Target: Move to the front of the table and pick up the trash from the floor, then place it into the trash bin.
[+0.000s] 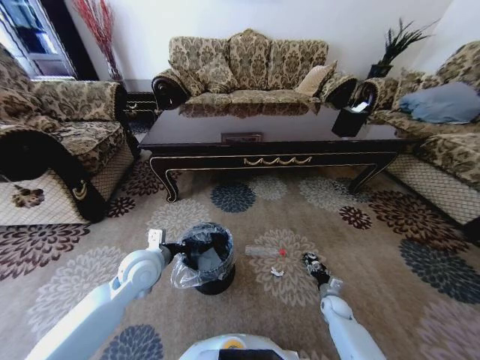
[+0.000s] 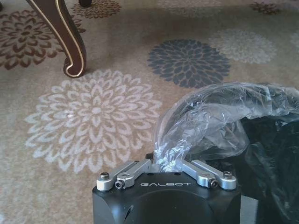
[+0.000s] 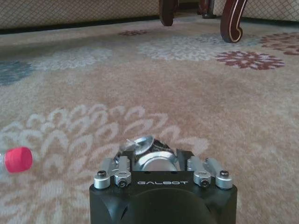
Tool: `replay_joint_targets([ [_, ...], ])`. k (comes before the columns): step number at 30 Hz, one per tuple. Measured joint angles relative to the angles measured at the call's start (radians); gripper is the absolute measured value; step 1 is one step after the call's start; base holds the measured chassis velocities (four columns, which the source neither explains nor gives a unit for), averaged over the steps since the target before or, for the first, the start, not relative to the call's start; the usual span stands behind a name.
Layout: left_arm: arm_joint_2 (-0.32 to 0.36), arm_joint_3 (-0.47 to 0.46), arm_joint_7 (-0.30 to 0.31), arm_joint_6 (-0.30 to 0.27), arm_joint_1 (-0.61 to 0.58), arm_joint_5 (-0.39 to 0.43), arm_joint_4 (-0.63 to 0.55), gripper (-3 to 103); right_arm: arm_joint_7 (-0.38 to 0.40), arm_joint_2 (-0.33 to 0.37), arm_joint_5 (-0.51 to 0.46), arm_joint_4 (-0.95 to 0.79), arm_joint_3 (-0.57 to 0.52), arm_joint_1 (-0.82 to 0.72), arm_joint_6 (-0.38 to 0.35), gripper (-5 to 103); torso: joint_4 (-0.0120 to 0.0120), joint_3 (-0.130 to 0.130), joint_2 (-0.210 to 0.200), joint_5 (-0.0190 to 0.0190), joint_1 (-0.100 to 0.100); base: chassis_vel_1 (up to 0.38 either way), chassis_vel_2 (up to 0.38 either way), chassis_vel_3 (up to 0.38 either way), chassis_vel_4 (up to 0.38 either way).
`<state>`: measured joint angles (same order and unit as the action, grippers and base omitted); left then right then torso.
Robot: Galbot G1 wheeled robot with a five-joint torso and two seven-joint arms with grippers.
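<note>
Right wrist view puts my right gripper (image 3: 161,161) low over the carpet (image 3: 196,98), its fingers pinched on a small shiny round piece of trash (image 3: 148,156), with a red-capped clear bottle (image 3: 17,159) lying off to one side. From the head view that gripper (image 1: 313,264) sits just beyond a white scrap (image 1: 277,272), while my left gripper (image 1: 174,247) is clamped on the plastic liner of the trash bin (image 1: 206,256), which stands in front of the table (image 1: 274,135). I judge the grip needs confirming before lifting: rise straight, keep the piece level, then carry it across over the bin's held-open mouth
</note>
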<state>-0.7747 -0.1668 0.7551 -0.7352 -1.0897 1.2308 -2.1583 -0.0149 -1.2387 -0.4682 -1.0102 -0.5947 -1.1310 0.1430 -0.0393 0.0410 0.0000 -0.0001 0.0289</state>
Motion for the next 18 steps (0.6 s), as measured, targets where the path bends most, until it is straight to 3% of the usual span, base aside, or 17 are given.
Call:
replay_joint_targets([
  [2,0.003,0.003,0.000,0.000,-0.001,-0.001,-0.001,3,0.001,-0.001,0.000,-0.004,-0.001,-0.003,-0.001,48,-0.0002,0.000,0.000,-0.0001,0.000,0.000,0.000,0.000,0.000],
  [5,0.005,0.008,-0.003,0.000,-0.008,0.000,-0.013,3,0.001,-0.002,0.003,-0.033,-0.007,-0.027,-0.001,32,-0.0004,0.000,0.000,-0.0001,0.000,0.000,0.000,0.000,0.000],
  [8,0.002,0.009,-0.003,0.000,-0.009,-0.001,-0.013,3,0.001,-0.003,0.004,-0.042,-0.009,-0.037,-0.001,26,-0.0004,0.000,0.000,-0.0002,0.000,0.000,0.000,0.000,0.000],
  [11,0.000,0.011,-0.006,0.000,-0.014,-0.004,-0.016,3,-0.001,-0.007,0.009,-0.063,-0.013,-0.060,0.004,10,-0.0003,0.000,0.000,-0.0001,0.000,0.000,0.000,0.000,0.000],
  [13,0.000,0.011,-0.008,0.000,-0.016,-0.006,-0.017,3,-0.001,-0.008,0.010,-0.067,-0.014,-0.063,0.005,10,-0.0003,0.000,0.000,0.0001,0.000,0.000,0.000,0.000,0.000],
  [15,0.000,0.009,-0.016,0.000,-0.026,-0.012,-0.021,3,0.008,-0.011,0.012,-0.107,-0.017,-0.079,0.008,-1,-0.0008,0.000,0.000,0.0008,0.000,0.000,0.000,0.000,0.000],
  [17,0.001,0.008,-0.018,0.000,-0.028,-0.014,-0.022,3,0.013,-0.011,0.012,-0.127,-0.019,-0.084,0.011,5,-0.0009,0.000,0.000,0.0012,0.000,0.000,0.000,0.000,0.000],
  [18,0.003,0.006,-0.018,0.000,-0.030,-0.018,-0.025,3,0.033,-0.009,0.020,-0.204,-0.027,-0.108,0.011,21,-0.0001,0.000,0.000,0.0001,0.000,0.000,0.000,0.000,0.000],
])
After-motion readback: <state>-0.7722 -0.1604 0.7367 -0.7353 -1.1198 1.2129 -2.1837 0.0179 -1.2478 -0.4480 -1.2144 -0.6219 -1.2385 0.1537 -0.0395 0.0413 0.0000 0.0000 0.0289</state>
